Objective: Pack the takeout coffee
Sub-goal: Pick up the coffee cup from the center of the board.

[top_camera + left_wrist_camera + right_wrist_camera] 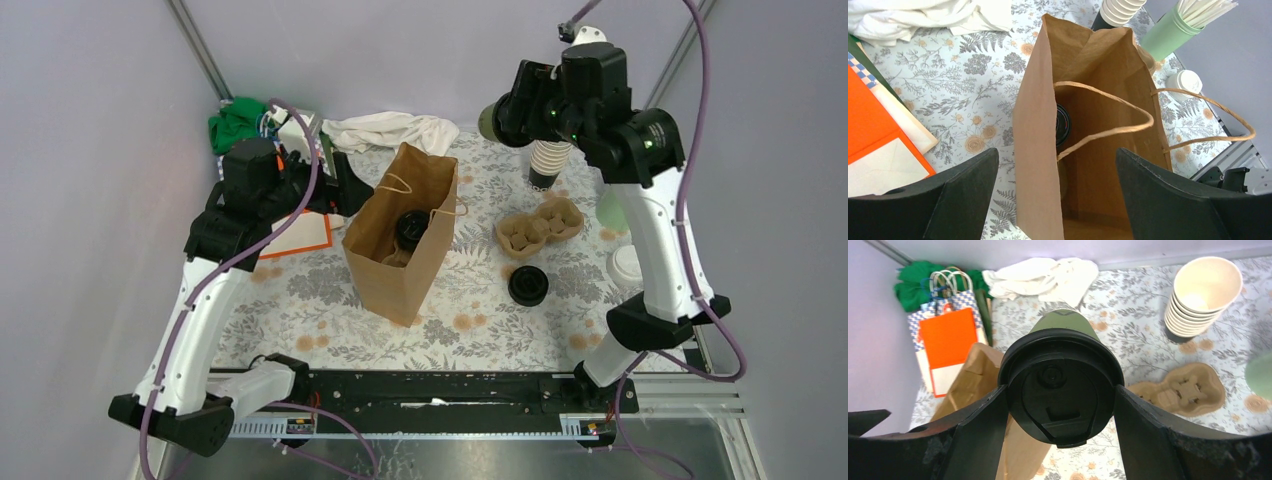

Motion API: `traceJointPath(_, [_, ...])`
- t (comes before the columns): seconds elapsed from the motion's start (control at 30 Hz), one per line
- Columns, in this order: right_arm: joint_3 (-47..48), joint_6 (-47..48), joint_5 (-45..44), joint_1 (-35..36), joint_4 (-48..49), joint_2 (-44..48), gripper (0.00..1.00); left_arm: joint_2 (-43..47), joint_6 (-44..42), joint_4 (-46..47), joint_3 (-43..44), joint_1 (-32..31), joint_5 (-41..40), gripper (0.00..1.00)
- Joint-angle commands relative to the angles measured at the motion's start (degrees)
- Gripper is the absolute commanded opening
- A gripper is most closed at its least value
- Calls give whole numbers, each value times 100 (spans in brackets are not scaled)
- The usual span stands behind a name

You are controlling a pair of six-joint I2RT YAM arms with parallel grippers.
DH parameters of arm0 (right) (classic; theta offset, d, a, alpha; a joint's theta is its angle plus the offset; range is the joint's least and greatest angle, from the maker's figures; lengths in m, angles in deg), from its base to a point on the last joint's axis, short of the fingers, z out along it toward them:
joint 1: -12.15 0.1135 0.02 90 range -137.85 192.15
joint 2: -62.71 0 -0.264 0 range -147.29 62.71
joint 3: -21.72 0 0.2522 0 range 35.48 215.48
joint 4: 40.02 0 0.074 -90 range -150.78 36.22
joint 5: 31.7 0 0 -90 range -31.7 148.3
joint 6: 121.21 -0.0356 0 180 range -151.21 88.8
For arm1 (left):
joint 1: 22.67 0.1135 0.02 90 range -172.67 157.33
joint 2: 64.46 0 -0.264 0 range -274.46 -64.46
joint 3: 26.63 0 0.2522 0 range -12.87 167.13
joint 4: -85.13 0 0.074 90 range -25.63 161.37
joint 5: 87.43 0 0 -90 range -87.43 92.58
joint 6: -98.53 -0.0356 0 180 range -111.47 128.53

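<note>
The right gripper (1060, 388) squeezes a dark-green coffee cup (1062, 330) high up at the far right, probably so it can go into the brown bag (1088, 55). Another cup (1063, 124) sits in the bag. The left gripper (1055, 152) hangs wide open just left of the bag's top, maybe to steady it.

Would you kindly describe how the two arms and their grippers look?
The left arm and right arm have white links with black joints. A purple cable runs along each. The left gripper and right gripper have broad matte black fingers; green lights dot the right arm.
</note>
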Motion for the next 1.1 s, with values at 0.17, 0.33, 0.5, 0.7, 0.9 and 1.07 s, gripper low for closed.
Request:
traceJointPath(0.17, [-500, -326, 1078, -14, 585, 546, 62, 260, -342, -87, -323, -2, 176, 88])
traceJointPath(0.33, [-916, -594, 1575, -2, 872, 826, 60, 131, -533, -87, -389, -4, 257, 79])
traceJointPath(0.5, [-1085, -586, 1838, 27, 1069, 921, 60, -113, -484, -121, -398, -17, 269, 71])
traceJointPath(0.7, [-1022, -467, 1876, 19, 1196, 801, 59, -340, -249, -380, -383, -266, -56, 66])
traceJointPath(0.9, [-1117, -254, 1704, 22, 1343, 784, 58, -717, 237, -938, 10, -582, -767, 51])
traceJointPath(1.07, [-994, -110, 1642, 19, 1243, 669, 57, -1100, 607, -1380, 364, -803, -1172, 28])
